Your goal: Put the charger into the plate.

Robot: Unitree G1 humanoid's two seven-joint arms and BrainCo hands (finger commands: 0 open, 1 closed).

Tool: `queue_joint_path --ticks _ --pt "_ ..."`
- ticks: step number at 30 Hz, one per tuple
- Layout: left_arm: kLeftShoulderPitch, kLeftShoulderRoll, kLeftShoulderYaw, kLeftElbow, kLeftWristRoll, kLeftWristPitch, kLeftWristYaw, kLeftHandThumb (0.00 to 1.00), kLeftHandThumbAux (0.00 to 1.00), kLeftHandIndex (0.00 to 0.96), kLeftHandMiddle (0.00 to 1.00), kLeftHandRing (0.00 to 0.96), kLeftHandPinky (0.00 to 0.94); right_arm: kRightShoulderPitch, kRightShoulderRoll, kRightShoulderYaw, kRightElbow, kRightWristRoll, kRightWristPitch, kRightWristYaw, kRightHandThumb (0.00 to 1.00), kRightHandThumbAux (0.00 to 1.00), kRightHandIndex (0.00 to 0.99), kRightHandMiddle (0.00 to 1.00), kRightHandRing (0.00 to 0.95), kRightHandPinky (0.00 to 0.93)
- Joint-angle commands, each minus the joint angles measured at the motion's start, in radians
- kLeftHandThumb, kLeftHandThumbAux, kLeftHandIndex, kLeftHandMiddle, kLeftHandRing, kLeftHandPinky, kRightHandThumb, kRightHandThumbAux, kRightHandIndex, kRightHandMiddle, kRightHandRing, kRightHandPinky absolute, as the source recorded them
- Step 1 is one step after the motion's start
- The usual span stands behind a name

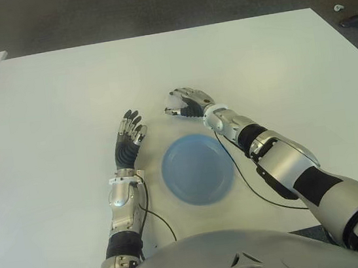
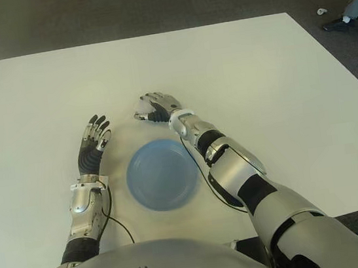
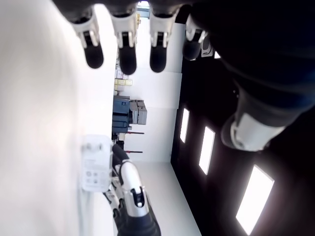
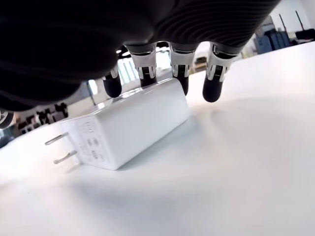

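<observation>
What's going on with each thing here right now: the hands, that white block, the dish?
Charger: lying flat on the table, prongs out, not in the plate.
Plate: blue, upright, empty.
Right hand: arched over the charger, fingertips at its far edge, not yet lifting it.
Left hand: left of the plate, fingers straight, holding nothing.

1. You are looking at two silver-grey arms with black joint bands, rising from a rounded grey torso shell bearing a small triangular mark.
2. Your left hand is showing black ribbed fingers, silver knuckle pieces and dark fingertips.
3. Your right hand is showing the same black-and-silver build, with a white wrist ring.
4. A thin black cable is trailing beside each forearm.
</observation>
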Motion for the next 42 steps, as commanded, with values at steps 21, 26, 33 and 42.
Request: queue_joint_path --ticks 21,26,33,42 --pt "0.079 -0.021 -0.003 0.024 -0.032 0.016 -0.026 0.058 0.606 0.079 0.189 0.196 0.205 -0.002 -0.017 0.000 0.052 0.012 0.000 0.091 0.361 0.147 0.000 0.000 0.000 0.000" --pt "0.079 -0.022 -0.003 0.025 -0.031 0.013 -0.025 0.054 0.601 0.085 0.205 0.212 0.214 -0.005 -0.023 0.002 0.052 0.010 -0.004 0.095 0.337 0.155 0.000 0.000 0.000 0.000" --pt "0.080 -0.022 -0.004 0.021 -0.031 0.018 -0.024 0.051 0.591 0.096 0.219 0.222 0.222 -0.010 -0.035 0.013 0.053 -0.001 -0.011 0.101 0.312 0.160 0.000 0.000 0.000 0.000" --pt "0.077 -0.027 -0.002 0.022 -0.034 0.020 -0.022 0.054 0.557 0.107 0.240 0.235 0.230 -0.044 -0.104 0.040 0.047 -0.023 -0.045 0.113 0.183 0.271 0.000 0.000 0.000 0.000"
